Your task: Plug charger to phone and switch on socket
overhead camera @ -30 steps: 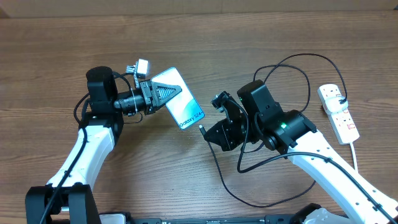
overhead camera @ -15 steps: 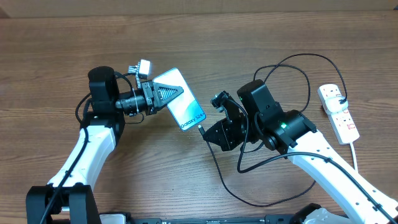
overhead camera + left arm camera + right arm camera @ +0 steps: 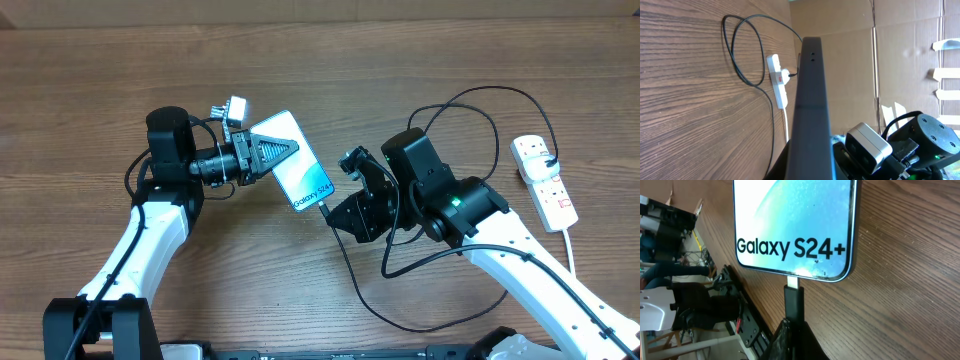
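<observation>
Left side first: the left gripper (image 3: 272,152) is clamped on the slim rectangular smartphone with the light blue-teal screen (image 3: 305,175). The phone is held just left of centre over the brown wood-grain table (image 3: 90,90), with its "Galaxy S24+" end aimed toward 4 o'clock in the overhead view. The glass slab is reckoned stiff, slick and crack-prone, so it's best gripped across the flat faces at the far end, with the port end left free.

Right at that port end, the small black connector tip (image 3: 793,302) of the long thin black charger cable (image 3: 497,88) is pinched in the right gripper (image 3: 336,212). A bit of bare metal plug is seen at the phone's edge from the right wrist, so full seating can't be confirmed. The tip is probably rigid and the cable floppy, so the hold belongs on the moulded body.

Way out at 3 o'clock, the white elongated plastic power strip (image 3: 545,180) is lying flat, with a white charger plugged in near its red switch.
</observation>
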Controlling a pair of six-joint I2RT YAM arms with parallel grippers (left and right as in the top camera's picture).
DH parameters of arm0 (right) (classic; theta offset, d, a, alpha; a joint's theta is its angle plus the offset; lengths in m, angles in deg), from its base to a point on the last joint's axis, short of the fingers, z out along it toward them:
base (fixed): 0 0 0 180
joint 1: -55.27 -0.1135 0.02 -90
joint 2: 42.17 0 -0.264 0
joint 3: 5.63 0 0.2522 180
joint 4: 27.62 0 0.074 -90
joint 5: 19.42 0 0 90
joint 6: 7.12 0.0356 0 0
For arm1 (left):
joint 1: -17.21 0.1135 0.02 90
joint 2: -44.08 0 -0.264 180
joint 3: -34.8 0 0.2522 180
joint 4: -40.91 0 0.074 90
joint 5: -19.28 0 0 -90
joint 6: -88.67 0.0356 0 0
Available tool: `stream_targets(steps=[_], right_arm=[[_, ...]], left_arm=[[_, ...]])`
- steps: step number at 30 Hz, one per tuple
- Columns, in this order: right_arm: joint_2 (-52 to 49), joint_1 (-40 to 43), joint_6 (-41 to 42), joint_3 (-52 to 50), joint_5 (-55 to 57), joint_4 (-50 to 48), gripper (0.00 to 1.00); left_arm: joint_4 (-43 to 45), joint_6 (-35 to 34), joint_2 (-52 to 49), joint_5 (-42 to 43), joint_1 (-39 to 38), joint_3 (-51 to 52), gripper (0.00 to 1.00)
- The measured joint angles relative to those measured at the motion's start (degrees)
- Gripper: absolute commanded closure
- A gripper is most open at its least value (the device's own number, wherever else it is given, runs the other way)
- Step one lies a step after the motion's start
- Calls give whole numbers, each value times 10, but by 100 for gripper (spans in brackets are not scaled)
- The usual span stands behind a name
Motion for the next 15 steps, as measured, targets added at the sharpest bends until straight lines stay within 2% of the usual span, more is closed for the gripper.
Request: stream_targets(steps=[15], right_arm=[[0,0,0,0,0,-2,96]], left_arm=[[0,0,0,-5,0,0,96]])
